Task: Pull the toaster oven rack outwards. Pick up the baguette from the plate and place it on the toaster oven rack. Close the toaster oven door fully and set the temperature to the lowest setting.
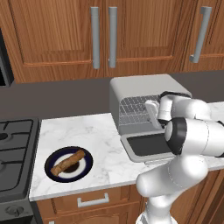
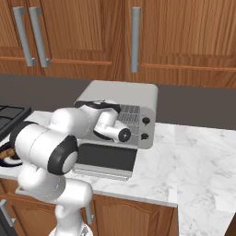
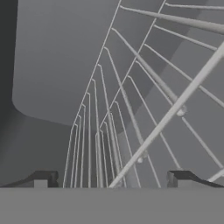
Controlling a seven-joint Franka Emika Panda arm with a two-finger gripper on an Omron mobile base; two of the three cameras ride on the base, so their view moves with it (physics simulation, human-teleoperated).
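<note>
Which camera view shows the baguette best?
The left base view: the baguette lies whole and unobstructed, diagonally across the plate on the counter. In the right base view, only part of it shows at the left edge. The hand view looks at the toaster oven rack instead.

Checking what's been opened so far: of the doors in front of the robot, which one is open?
The toaster oven door, folded down flat on the counter; the wooden cabinet doors above are shut.

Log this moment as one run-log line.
step: rack pull | tool: open, at toaster oven rack | door: down | baguette: on plate
</note>
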